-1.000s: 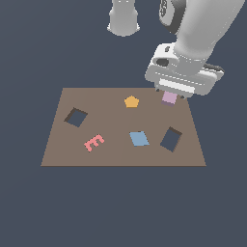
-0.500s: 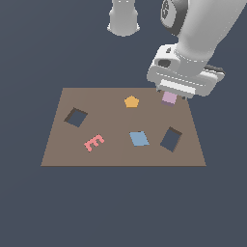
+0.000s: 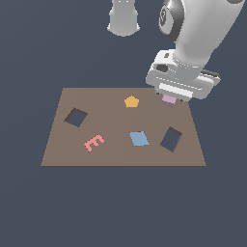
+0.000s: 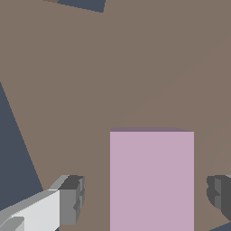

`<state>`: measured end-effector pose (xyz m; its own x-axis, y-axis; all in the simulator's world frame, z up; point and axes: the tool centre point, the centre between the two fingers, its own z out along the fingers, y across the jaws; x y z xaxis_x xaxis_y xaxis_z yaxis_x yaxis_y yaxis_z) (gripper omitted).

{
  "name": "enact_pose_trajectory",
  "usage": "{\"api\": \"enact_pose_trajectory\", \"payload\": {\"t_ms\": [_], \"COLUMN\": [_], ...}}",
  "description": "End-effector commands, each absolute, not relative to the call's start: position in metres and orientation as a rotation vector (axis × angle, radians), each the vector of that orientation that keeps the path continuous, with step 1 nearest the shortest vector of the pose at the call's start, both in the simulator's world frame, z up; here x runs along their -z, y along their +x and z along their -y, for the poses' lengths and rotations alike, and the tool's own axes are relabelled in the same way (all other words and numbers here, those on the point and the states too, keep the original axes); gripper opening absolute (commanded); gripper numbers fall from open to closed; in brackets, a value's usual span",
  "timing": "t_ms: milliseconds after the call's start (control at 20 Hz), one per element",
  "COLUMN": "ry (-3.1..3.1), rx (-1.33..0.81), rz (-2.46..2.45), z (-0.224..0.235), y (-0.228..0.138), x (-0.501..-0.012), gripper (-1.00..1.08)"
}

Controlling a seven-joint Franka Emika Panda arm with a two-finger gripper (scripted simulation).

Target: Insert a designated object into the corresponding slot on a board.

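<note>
Your fingers (image 4: pixel 72 200) have barely moved: they're spread wide around the lilac block (image 4: pixel 151 180), gripping nothing; close them next.

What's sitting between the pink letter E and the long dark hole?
The blue tile lies between the pink E and the slot, seen in the exterior view.

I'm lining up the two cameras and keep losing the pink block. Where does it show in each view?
Exterior view: the pink block peeks out under the gripper, at the board's far edge toward the exterior view's right.
Wrist view: the pink block fills the space between the two fingers, neither touching it.
Shared landmark: the brown board under the block.
</note>
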<state>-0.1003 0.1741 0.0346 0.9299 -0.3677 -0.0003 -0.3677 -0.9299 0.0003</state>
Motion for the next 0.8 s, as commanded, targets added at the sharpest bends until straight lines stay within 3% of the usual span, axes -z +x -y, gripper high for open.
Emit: {"api": "enact_pose_trajectory", "payload": {"t_ms": [0, 50, 100, 750], "ry": [3.086, 3.086, 3.086, 3.088], "rx": [0.0, 0.0, 0.0, -0.001], "rz": [0.588, 0.588, 0.588, 0.583], "z": [-0.174, -0.1739, -0.1739, -0.1744], "y": [-0.1002, -0.1002, -0.1002, -0.1003], "x": [-0.0302, -0.0299, -0.0299, -0.0306], "gripper": [1.0, 1.0, -1.0, -1.0]}}
